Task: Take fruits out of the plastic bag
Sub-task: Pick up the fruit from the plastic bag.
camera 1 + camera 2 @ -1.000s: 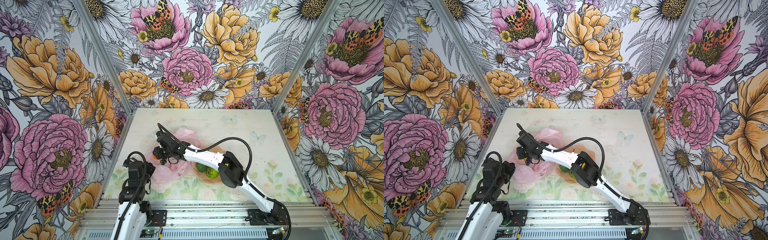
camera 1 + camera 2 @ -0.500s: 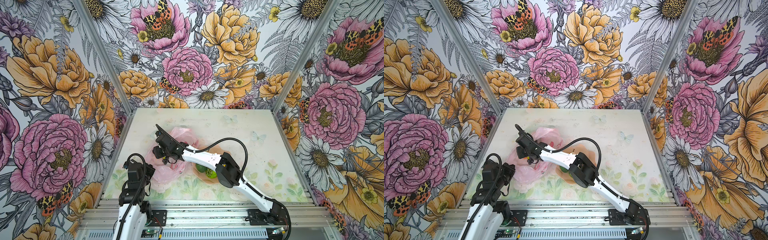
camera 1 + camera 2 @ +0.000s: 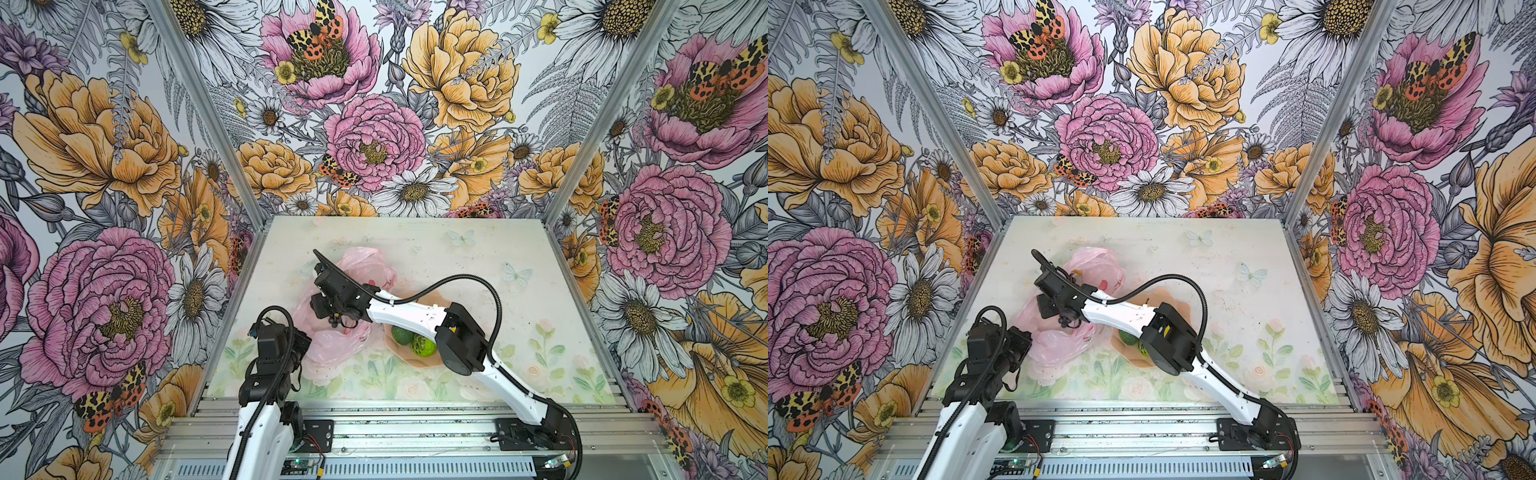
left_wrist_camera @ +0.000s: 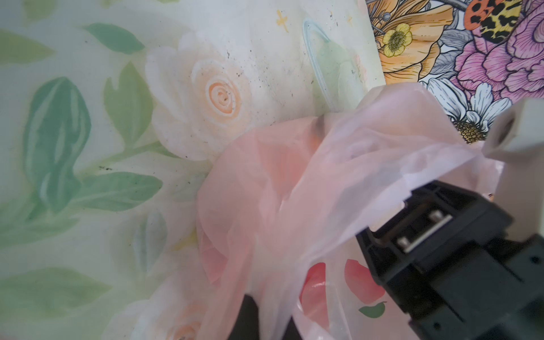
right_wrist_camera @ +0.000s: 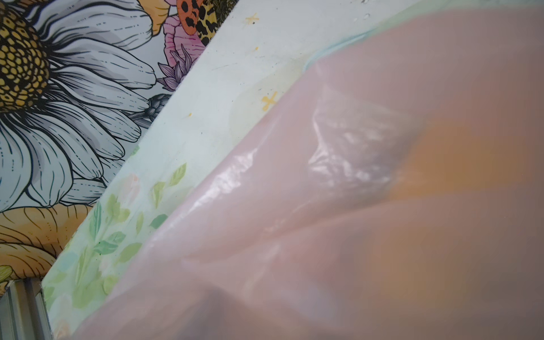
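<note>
The pink plastic bag (image 3: pixel 361 270) (image 3: pixel 1096 266) lies crumpled left of the table's middle. My left gripper (image 3: pixel 305 338) (image 4: pixel 270 321) is shut on a gathered fold of its film (image 4: pixel 294 206). My right gripper (image 3: pixel 328 311) (image 3: pixel 1054 309) reaches into the bag's mouth. Its black body (image 4: pixel 456 265) shows in the left wrist view. A dark grape bunch (image 3: pixel 336 322) (image 3: pixel 1064 321) hangs right under it, and its jaws are hidden. Pink film (image 5: pixel 353 206) covers the right wrist view, with an orange blur behind it. A dark green avocado (image 3: pixel 401 334) and a lime-green ball (image 3: pixel 424 345) lie outside the bag.
Both of these fruits rest in a peach scalloped dish (image 3: pixel 399 360) (image 3: pixel 1133 359) right of the bag, partly under my right forearm (image 3: pixel 415 316). Floral walls close in the table (image 3: pixel 498 257) on three sides. A metal rail (image 3: pixel 395 415) runs along the near edge.
My right arm's elbow swayed slightly left and back while its gripper stayed at the bag's mouth. The left gripper has kept its hold on the film.
</note>
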{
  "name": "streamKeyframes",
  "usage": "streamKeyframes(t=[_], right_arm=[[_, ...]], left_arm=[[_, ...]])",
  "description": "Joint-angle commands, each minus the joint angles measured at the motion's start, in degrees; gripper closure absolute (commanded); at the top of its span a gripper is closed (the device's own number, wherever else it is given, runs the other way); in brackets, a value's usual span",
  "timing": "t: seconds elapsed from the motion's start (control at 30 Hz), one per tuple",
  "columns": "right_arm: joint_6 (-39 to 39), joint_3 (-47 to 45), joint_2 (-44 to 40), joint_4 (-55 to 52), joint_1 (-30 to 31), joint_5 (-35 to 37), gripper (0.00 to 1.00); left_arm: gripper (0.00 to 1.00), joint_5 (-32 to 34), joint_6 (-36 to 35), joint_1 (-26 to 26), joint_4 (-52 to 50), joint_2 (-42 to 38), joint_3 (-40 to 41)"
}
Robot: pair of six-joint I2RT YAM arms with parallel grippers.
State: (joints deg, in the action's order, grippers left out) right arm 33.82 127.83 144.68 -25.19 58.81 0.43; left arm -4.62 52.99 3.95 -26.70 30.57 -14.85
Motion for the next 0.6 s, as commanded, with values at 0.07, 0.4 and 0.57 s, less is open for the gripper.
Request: streamKeyframes(t=[0.07,0.4,0.57], right_arm=[[0.5,-2.8,-4.0,-0.8,-0.4,3.0,0.52],[0.2,4.4,2.8,-0.8,-1.6,2.9,0.54],[0.5,7.6,5.7,-0.8,-2.5,2.3,0.57]], left_arm=[[1.0,-1.5,-1.6,0.3,2.4,0.5,0.1],[1.0,-3.0,-0.9,0.0,2.2,-1.2,2.1],[1.0,-2.9,-0.7,-0.4,2.0,-1.6,2.3]])
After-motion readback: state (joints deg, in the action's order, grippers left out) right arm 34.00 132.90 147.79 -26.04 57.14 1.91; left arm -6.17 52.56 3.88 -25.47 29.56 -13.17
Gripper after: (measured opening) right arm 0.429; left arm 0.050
